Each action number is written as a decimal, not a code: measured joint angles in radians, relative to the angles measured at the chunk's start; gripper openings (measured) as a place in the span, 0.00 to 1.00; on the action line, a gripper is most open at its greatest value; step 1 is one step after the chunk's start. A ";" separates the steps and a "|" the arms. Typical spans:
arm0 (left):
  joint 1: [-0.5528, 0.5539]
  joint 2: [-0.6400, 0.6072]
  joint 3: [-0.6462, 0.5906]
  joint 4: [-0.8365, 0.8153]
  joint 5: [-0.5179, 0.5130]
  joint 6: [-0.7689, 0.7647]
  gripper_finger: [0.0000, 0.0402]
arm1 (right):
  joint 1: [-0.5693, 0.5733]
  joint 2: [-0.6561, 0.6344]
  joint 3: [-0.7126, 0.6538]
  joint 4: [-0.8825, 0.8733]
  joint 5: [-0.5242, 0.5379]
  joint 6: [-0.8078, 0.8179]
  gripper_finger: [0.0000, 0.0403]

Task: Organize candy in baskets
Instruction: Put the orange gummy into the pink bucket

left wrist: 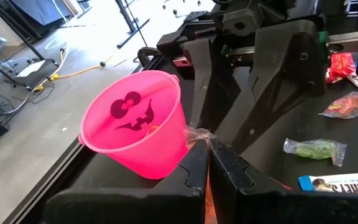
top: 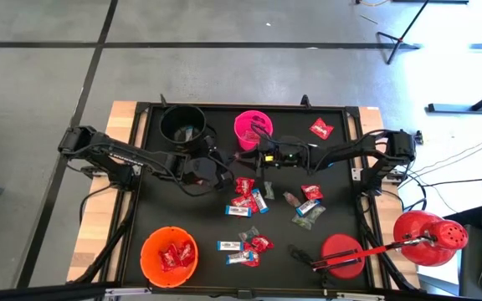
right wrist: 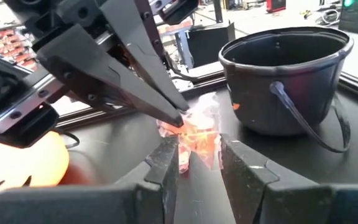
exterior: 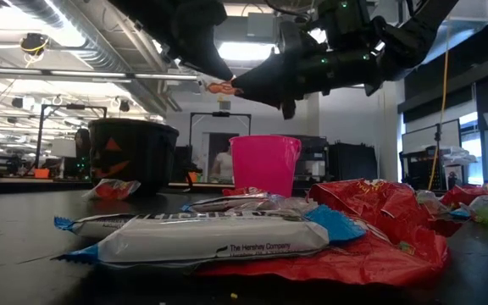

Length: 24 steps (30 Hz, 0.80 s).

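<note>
Here a clear-wrapped orange candy (right wrist: 194, 134) is held aloft beside the pink basket (left wrist: 138, 124), pinched in the clenched left fingers (left wrist: 194, 165) and flanked by the half-parted right fingers (right wrist: 166, 162), so a handover is judged underway, calling next for the right closure.

Bare black mat (top: 161, 196) at centre left of the overhead frame, candy scatter (top: 249, 201) crowding the centre, black bucket (top: 182, 124) and pink bucket (top: 253, 128) blocking the top edge, orange bucket (top: 168, 255) filling the lower left.

Black table (top: 153, 209) carries buckets (top: 168, 256), probably fifteen-odd candies (top: 250, 201).
</note>
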<state>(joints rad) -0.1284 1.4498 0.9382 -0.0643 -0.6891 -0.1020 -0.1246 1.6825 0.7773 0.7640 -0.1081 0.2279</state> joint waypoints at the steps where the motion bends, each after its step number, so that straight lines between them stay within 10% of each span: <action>1: 0.000 0.000 0.000 0.000 0.000 0.000 0.00 | 0.000 0.000 0.000 0.000 -0.005 -0.001 0.26; 8: 0.000 0.000 0.000 -0.002 0.000 -0.001 0.00 | 0.000 0.000 0.000 0.000 -0.036 -0.035 0.03; 24: 0.000 -0.043 -0.003 -0.076 0.000 -0.011 0.00 | 0.001 -0.006 0.001 -0.025 0.062 -0.081 0.00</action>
<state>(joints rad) -0.1286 1.4069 0.9353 -0.1402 -0.6886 -0.1127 -0.1235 1.6764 0.7780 0.7386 -0.0459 0.1468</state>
